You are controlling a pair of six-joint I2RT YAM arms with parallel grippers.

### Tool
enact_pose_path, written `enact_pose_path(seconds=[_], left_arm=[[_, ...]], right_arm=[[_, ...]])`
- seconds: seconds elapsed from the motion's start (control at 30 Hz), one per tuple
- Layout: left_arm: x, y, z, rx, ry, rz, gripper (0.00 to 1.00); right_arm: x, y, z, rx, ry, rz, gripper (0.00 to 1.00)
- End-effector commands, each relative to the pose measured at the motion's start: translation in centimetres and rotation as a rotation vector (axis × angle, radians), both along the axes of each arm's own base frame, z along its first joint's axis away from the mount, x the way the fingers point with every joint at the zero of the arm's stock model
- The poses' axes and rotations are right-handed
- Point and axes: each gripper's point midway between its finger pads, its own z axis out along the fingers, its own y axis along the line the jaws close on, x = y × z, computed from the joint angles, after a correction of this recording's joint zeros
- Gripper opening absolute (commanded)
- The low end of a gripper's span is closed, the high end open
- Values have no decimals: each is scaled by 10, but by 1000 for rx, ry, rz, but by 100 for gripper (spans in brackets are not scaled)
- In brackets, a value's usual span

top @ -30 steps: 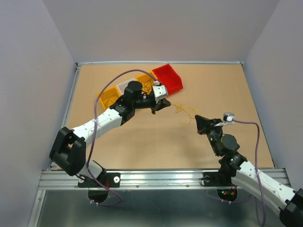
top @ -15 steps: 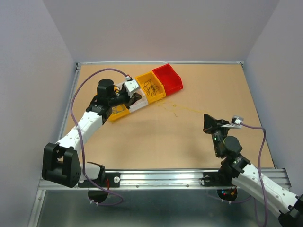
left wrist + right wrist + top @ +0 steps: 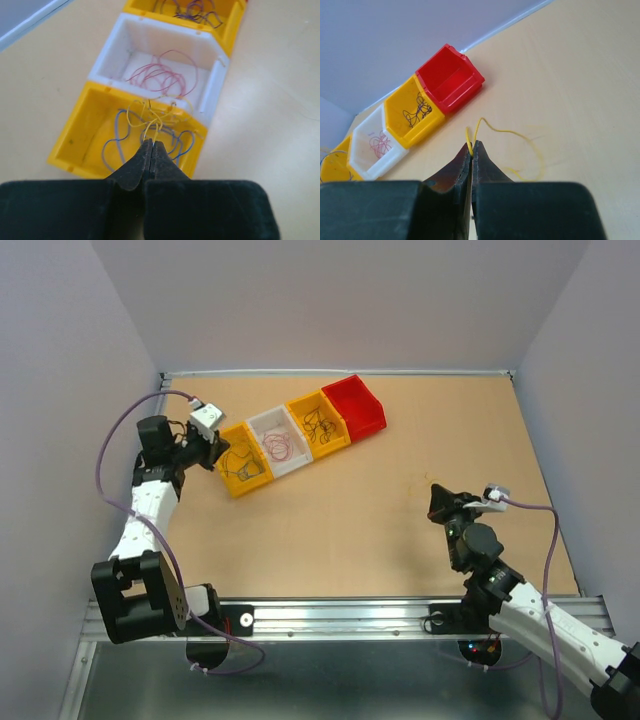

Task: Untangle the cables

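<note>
My left gripper (image 3: 151, 142) is shut on a few thin yellow cables (image 3: 142, 114), which hang over the near yellow bin (image 3: 75, 145) where blue cables (image 3: 111, 146) lie. From above, the left gripper (image 3: 212, 452) sits at that bin's (image 3: 243, 480) left end. Pink cables (image 3: 165, 77) lie in the white bin (image 3: 112, 55), and dark cables (image 3: 418, 112) in the second yellow bin (image 3: 402, 100). On the right side of the table my right gripper (image 3: 472, 145) is shut on one yellow cable (image 3: 507, 131), which curls off to the right above the table.
An empty-looking red bin (image 3: 355, 405) ends the diagonal row of bins at the back. The table's raised back rim (image 3: 340, 372) and left rim (image 3: 150, 450) are close to the left arm. Lavender cables (image 3: 110, 455) run along both arms.
The left arm swung from the table's middle to the far left, carrying yellow cables to the near yellow bin. The right gripper drew back slightly with one yellow cable. The yellow tangle has left the table's middle.
</note>
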Motion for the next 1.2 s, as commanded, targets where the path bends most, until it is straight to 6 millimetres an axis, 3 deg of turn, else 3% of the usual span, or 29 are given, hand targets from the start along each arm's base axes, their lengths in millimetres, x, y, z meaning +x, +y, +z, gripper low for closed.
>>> enact_pose_path(seconds=[0.0, 0.3, 0.43, 0.9, 1.17], left_arm=[[9, 28, 53, 26, -111, 38, 0], [10, 87, 56, 1, -89, 219, 0], [7, 100, 51, -10, -65, 237, 0], [-12, 102, 75, 9, -77, 279, 0], [-46, 88, 91, -15, -113, 326, 0]], right_arm=[[3, -10, 32, 55, -62, -65, 1], [3, -16, 32, 60, -66, -98, 1], [4, -15, 30, 58, -64, -94, 1], [2, 0, 33, 49, -77, -4, 1], [5, 22, 29, 23, -54, 98, 1]])
